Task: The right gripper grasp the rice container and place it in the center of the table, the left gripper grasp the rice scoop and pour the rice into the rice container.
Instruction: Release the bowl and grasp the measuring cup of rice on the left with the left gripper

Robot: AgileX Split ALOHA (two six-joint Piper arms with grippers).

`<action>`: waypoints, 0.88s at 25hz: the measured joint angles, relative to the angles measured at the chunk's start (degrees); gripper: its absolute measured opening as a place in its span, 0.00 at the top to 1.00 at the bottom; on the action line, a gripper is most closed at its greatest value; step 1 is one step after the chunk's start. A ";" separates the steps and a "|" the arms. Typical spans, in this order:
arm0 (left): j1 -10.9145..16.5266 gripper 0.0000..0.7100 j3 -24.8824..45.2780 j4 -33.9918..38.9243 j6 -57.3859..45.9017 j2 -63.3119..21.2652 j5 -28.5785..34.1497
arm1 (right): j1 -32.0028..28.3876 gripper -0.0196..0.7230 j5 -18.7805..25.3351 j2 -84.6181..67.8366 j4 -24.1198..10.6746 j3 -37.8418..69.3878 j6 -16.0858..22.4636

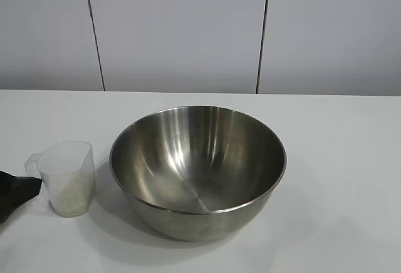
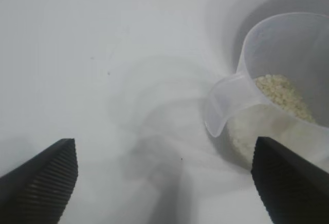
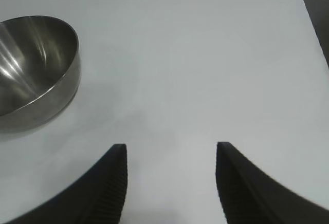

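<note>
A: What does the rice container (image 1: 198,171) look like, and where is it?

B: It is a big round bowl of shiny brushed steel with a thin rim, standing upright near the middle of the white table (image 1: 338,160). Its inside shows only streaks of reflected light, no grains.

A: And the rice scoop (image 1: 67,177)?

B: A small clear plastic cup with tapered sides and a short tab handle. It stands on the table just beside the bowl, at the exterior view's left, not touching it. The handle points away from the bowl. The rice (image 2: 284,96) lies in it as a low heap of small white grains, well below the rim.

A: How is the left end effector (image 2: 164,180)?

B: Its two ridged black fingers are spread wide with nothing between them. It sits low over the table near the scoop's handle; one fingertip (image 1: 25,187) shows at the exterior view's left edge, close to the handle.

A: The right end effector (image 3: 170,183)?

B: About half open and holding nothing, hovering over bare table, well apart from the bowl.
</note>
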 joint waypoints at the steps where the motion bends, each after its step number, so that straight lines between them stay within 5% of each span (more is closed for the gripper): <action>1: 0.00 0.07 0.00 -0.19 0.00 1.18 -1.11 | 0.00 0.49 0.00 0.00 0.00 0.00 0.00; 12: 0.00 0.15 -0.25 -5.15 0.00 4.85 -3.05 | 0.00 0.49 -0.09 0.00 0.00 0.00 0.00; 22: 0.00 0.16 -0.67 -1.16 0.00 4.85 -3.19 | 0.00 0.49 -0.04 0.00 0.00 0.00 0.00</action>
